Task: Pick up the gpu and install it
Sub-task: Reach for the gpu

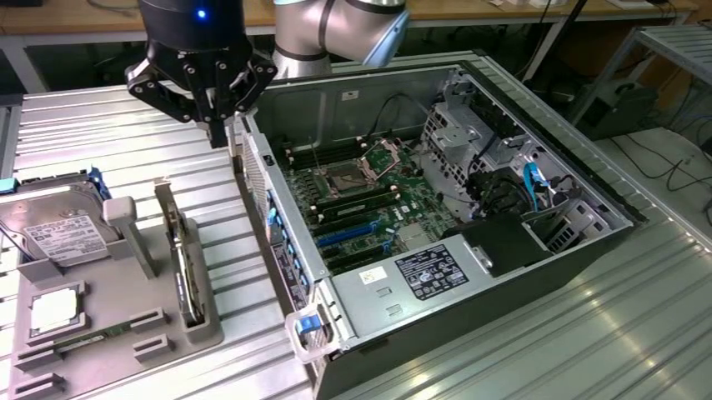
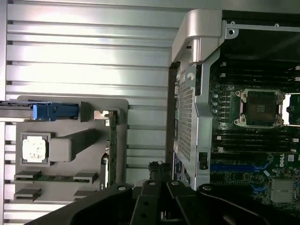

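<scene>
The gripper (image 1: pixel 212 133) is clenched with nothing in its grasp, its fingertips together. It hangs over the table beside the open computer case (image 1: pixel 428 275), at the exterior view's upper left, between the case and the gray tray (image 1: pixel 100 308). The graphics card (image 1: pixel 178 250) stands upright on its edge in the tray, on the side that faces the case, with its metal bracket (image 2: pixel 101 115) at 1 end; the gripper is apart from it. Also on the tray are 1 boxy hard drive (image 1: pixel 69 233) with a white label, beside a blue plastic piece (image 2: pixel 55 111), 1 small square processor chip (image 1: pixel 53 310) in its holder, and 1 thin green memory stick (image 2: pixel 56 178) lodged between 2 gray supports. The case lies on its side on the ridged metal table (image 1: pixel 267 358), open side up. Inside it are the green main board (image 1: pixel 412 200), the processor socket (image 2: pixel 260 108) with its metal frame swung open, memory slots (image 2: pixel 255 138) on both sides of that socket, and 1 blue slot (image 1: pixel 348 234). Cables (image 1: pixel 534 187) run at the case's end toward the exterior view's right. The graphics card is in the tray, not installed in the case.
</scene>
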You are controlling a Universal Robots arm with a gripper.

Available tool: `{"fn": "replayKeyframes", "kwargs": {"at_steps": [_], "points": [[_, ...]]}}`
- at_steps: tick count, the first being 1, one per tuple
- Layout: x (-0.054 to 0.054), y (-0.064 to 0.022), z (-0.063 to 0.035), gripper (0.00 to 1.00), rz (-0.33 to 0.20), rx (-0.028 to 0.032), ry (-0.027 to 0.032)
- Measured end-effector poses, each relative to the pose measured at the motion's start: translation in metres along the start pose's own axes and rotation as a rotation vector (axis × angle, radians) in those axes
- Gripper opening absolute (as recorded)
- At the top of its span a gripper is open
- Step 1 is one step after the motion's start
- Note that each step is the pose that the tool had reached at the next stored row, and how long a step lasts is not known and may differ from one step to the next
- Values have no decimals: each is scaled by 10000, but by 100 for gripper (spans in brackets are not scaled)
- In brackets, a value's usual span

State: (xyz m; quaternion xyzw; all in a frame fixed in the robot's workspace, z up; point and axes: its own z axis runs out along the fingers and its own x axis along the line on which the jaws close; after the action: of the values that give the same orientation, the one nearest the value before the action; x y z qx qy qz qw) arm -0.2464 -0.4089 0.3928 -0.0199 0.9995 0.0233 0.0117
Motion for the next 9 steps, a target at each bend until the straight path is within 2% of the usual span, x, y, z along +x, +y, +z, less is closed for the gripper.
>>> {"fn": "replayKeyframes", "kwargs": {"at_steps": [9], "points": [[131,-47,-6,11,-288,-17,14]]}}
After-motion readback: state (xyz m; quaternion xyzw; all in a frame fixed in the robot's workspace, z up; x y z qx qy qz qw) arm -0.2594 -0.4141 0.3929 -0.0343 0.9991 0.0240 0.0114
